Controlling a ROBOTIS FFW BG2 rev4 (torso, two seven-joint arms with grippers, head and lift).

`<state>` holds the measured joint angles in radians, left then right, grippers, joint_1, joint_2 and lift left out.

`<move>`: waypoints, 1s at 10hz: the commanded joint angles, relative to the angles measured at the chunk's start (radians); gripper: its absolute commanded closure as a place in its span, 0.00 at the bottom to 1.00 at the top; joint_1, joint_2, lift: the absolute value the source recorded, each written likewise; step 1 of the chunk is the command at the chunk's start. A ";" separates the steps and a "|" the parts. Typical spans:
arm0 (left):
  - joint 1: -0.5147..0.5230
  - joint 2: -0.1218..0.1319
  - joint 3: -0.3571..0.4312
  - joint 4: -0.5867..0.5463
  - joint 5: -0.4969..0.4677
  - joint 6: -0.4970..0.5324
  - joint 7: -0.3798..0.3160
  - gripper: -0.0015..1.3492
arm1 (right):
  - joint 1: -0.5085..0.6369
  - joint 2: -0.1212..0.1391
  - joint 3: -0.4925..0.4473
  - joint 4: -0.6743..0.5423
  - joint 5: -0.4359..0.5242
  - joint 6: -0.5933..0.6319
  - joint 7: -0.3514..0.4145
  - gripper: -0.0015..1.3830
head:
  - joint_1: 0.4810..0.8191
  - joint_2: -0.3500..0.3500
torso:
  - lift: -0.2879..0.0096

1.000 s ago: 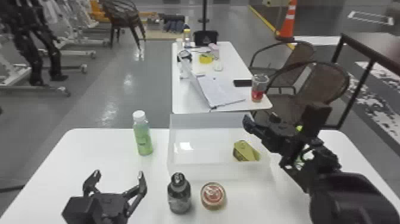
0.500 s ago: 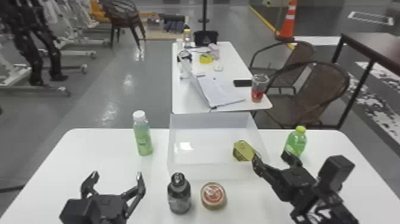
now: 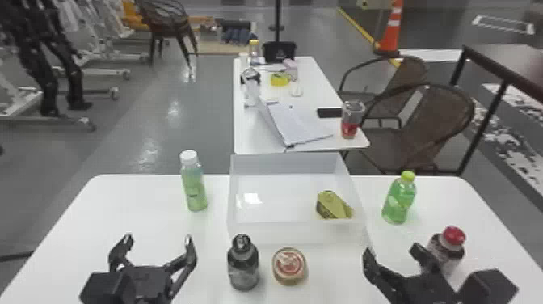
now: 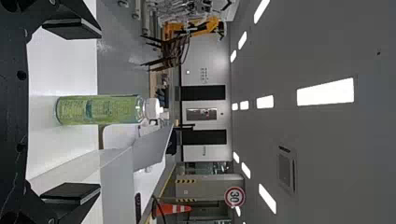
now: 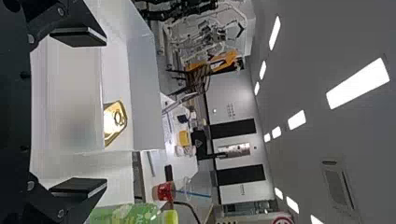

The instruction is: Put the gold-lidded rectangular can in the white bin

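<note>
From left to right, we have our left claw (image 3: pixel 158 239) empty with fingers apart, the white bin (image 3: pixel 291 233) holding the gold-lidded rectangular can (image 3: pixel 334 205) in its near right corner, and our right claw (image 3: pixel 393 251) also spread and empty, so we judge the placing done.

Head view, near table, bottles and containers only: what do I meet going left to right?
White-capped green bottle → dark bottle → round container with a red-and-white lid → gold-lidded rectangular can, inside the white bin → green bottle with a yellow-green cap → red-capped bottle.
</note>
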<state>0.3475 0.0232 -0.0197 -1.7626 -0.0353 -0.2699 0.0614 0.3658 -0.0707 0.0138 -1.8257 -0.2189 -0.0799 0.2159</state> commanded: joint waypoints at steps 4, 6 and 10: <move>0.004 0.006 -0.003 -0.015 -0.018 0.026 0.000 0.11 | 0.038 0.014 0.000 -0.021 0.046 -0.004 -0.027 0.16 | 0.20 0.50 | 0.63; 0.002 0.006 -0.005 -0.015 -0.018 0.026 0.000 0.11 | 0.033 0.025 0.003 -0.015 0.058 -0.004 -0.026 0.16 | 0.20 0.50 | 0.63; -0.001 0.014 -0.006 -0.015 -0.018 0.023 0.000 0.11 | 0.028 0.037 0.003 -0.018 0.082 -0.004 -0.033 0.16 | 0.20 0.50 | 0.63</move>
<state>0.3470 0.0342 -0.0254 -1.7779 -0.0537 -0.2469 0.0613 0.3948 -0.0347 0.0169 -1.8422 -0.1424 -0.0843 0.1819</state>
